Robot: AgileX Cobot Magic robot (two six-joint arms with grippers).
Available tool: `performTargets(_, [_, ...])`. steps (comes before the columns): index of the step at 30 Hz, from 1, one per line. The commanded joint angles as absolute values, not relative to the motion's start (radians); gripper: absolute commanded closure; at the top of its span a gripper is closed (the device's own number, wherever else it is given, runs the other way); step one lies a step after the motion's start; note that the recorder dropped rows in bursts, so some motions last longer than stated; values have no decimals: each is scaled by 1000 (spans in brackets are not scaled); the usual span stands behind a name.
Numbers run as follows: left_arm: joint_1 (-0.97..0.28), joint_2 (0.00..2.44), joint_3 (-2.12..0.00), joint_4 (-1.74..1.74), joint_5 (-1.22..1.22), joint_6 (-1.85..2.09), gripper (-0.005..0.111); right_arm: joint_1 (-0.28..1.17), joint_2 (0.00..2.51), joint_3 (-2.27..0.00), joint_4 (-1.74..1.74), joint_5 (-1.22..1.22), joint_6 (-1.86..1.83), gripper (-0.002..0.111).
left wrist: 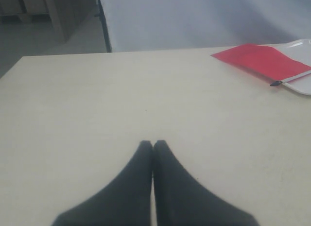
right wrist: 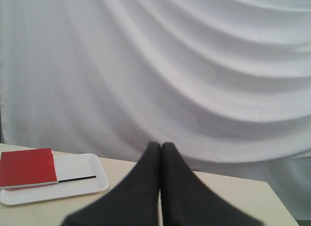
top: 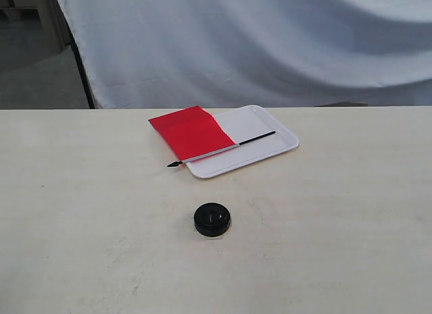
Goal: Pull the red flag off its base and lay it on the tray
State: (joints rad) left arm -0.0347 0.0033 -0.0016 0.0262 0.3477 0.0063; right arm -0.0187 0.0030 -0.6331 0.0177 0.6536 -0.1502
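Note:
The red flag [top: 192,132] lies flat across the white tray [top: 270,144], its cloth hanging over the tray's left end and its black tip resting on the table. The black round base [top: 212,219] stands alone on the table nearer the front, with nothing in its hole. The flag [left wrist: 262,60] and the tray's edge [left wrist: 303,87] show far off in the left wrist view, where my left gripper [left wrist: 152,144] is shut and empty over bare table. My right gripper [right wrist: 161,146] is also shut and empty; the flag [right wrist: 26,167] and tray [right wrist: 77,184] lie well off to its side. Neither arm shows in the exterior view.
A white draped cloth [top: 270,44] hangs behind the table's far edge. The pale tabletop [top: 81,213] stretches wide on both sides of the base. A dark floor and wooden furniture [left wrist: 58,12] lie beyond the table's far left corner.

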Motion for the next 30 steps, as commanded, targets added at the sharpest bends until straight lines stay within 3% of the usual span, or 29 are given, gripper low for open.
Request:
performTargets(1, [-33,0,0,29,343,0,107,-16,0,-455,26,412,-150,109])
performTargets(10, [-33,0,0,29,343,0,107,-16,0,-69,26,-59,-150,109])
performTargets(20, [-33,0,0,29,343,0,107,-16,0,0,0,135,-149,109])
performTargets(30, [-33,0,0,29,343,0,107,-16,0,0,0,145,-99,109])
